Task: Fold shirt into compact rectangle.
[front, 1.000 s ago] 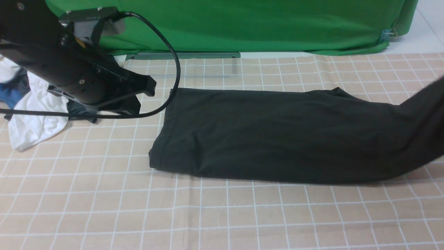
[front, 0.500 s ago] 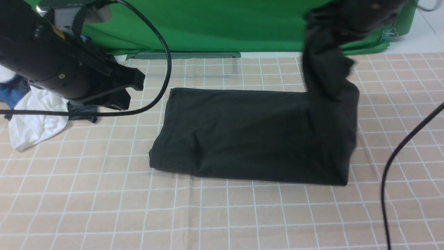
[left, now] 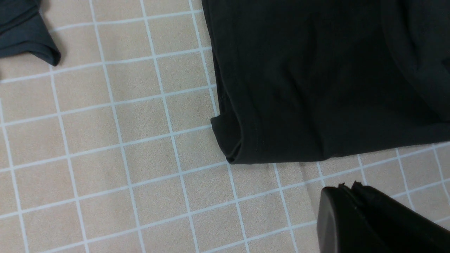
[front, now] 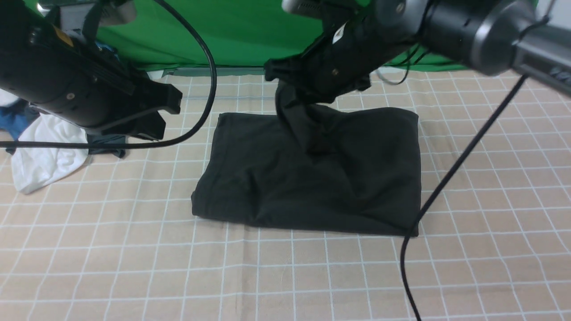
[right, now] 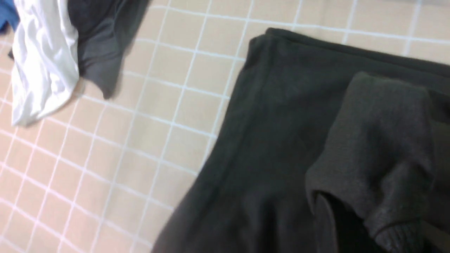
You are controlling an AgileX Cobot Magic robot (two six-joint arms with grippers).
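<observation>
Your blk knit shirt [front: 232, 169] is in the middle of the grid-pattern cloth [front: 134, 249], spread w/ its L part flat and its R part doubled back over toward the L. The front view shows a squared-off edge at R and a slightly rumpled lower L corner; in the L wrist view a small flap pokes out at that corner.

Your R gripper [right: 365, 228] is clamped on the shirt, jaws tog. w/ bunched knit btwn them, and it holds that bit up above the rest, so the cloth drapes down in folds. Your R arm [front: 392, 35] reaches in from the R over the shirt's far side, w/ a blk cable hanging across the shirt's R end.

Your L gripper [left: 351, 200] is shut, tips tog., nothing in it, apart from the shirt. Your L arm [front: 89, 84] is up at the L, its own blk cable [front: 211, 80] looping near the shirt's L edge.

Farther out, at the far L, you've got a pile: a white garment [front: 49, 151], a dk grey-green garment [front: 105, 141] and a blue one [front: 15, 122], all well apart from the shirt. Green fabric [front: 200, 40] runs along the back, beyond the grid cloth.
</observation>
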